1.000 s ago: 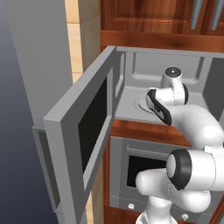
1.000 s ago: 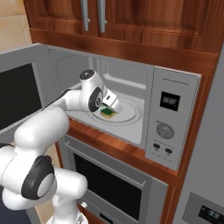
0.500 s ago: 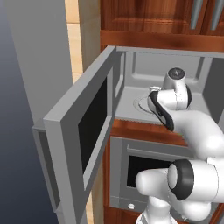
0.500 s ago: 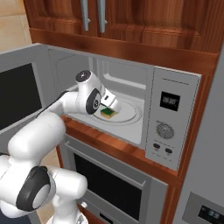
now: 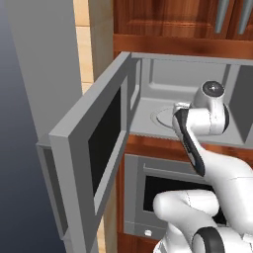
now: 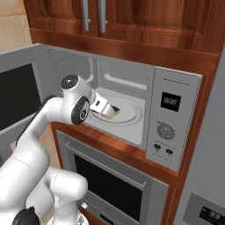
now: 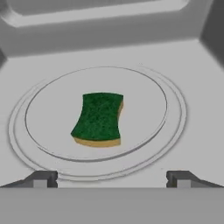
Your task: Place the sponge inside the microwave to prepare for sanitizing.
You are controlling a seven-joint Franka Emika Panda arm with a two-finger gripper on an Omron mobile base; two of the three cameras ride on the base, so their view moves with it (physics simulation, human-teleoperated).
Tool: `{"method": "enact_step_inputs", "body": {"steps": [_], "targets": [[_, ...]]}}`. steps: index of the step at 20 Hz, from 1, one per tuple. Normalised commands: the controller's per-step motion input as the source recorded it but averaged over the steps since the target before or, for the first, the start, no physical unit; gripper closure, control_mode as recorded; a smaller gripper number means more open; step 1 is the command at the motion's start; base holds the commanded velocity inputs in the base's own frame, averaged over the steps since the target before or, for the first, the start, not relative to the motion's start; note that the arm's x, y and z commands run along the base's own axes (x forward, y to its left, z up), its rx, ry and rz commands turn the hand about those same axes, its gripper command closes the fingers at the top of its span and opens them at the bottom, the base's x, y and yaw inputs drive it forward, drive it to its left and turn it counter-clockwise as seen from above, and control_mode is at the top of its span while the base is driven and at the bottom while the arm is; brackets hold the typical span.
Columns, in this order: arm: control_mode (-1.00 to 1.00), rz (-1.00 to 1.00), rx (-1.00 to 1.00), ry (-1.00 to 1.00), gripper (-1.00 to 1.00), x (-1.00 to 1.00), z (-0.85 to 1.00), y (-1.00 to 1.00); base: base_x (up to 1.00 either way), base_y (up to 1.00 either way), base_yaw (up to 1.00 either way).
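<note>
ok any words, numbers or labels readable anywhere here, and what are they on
Nothing can be read clearly.
Microwave display: light digits on a dark screen, too blurred to read.
Dial and the two buttons below it: no legible markings.
Panel at the lower right corner: small dark display, too blurred to read.
Sponge, turntable, oven: no text.

A grey built-in oven with a wide dark window (image 6: 112, 186) sits in reddish-brown wooden cabinetry. Directly above it, higher up, wooden cupboard doors (image 6: 132, 19) carry two grey vertical metal handles (image 6: 93, 15).
</note>
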Motion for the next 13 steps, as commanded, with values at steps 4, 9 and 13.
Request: {"method": "enact_step_inputs", "body": {"steps": [4,9,13], "targets": [[-1.0,0.14,0.0,0.0,-1.0,-1.0,0.31,0.24,0.0,0.0,0.0],[-1.0,0.11,0.0,0.03,-1.0,-0.91,0.37,0.23,0.0,0.0,0.0],[-1.0,0.02,0.0,0.06,-1.0,-0.62,0.11,0.02,0.0,0.0,0.0]]}}
